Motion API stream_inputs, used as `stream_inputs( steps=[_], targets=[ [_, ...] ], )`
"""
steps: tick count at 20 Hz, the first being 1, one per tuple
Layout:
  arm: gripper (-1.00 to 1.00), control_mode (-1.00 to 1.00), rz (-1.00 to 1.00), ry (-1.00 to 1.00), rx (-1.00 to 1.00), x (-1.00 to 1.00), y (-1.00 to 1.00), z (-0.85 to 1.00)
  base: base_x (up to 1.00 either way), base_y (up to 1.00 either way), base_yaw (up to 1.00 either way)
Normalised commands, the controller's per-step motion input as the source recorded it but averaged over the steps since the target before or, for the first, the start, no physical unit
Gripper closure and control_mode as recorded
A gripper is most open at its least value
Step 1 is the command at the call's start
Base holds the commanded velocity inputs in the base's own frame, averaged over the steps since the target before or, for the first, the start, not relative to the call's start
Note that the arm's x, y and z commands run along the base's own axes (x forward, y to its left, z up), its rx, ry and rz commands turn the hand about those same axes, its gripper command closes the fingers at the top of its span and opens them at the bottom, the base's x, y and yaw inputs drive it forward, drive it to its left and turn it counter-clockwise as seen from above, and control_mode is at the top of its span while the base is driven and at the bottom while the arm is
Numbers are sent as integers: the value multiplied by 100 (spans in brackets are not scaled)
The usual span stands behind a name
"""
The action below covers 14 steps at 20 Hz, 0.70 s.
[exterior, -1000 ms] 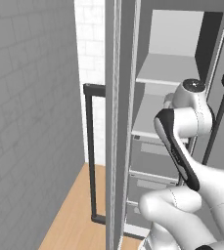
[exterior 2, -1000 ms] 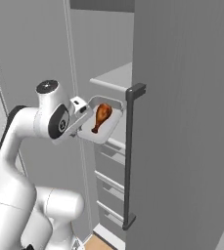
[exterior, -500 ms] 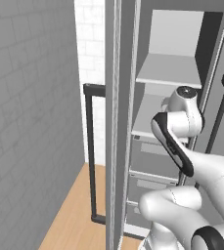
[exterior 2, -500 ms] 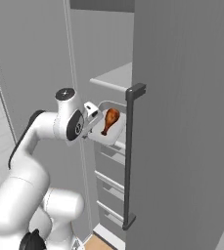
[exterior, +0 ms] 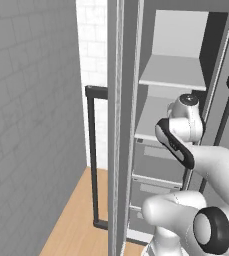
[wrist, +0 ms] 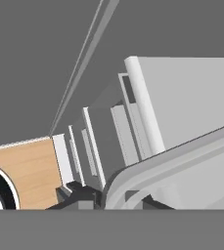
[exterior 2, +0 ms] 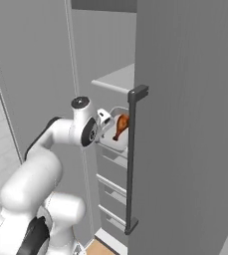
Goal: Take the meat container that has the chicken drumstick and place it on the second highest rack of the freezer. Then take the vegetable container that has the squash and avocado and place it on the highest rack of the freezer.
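The meat container (exterior 2: 114, 139) with the chicken drumstick (exterior 2: 120, 126), clamped by its rim in my gripper (exterior 2: 105, 121) at centre frame, hangs level with the second highest rack (exterior: 158, 120), which lies straight ahead inside the freezer (exterior 2: 185, 124).
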Motion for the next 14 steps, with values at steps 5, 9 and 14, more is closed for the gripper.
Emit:
stream_inputs(
  steps=[5, 9, 14],
  targets=[
    [100, -100, 0, 0, 0, 39, -18, -14, 0, 0, 0],
    [100, -100, 0, 0, 0, 37, -19, -4, 0, 0, 0],
    [100, -100, 0, 0, 0, 32, -20, -4, 0, 0, 0]
  ],
)
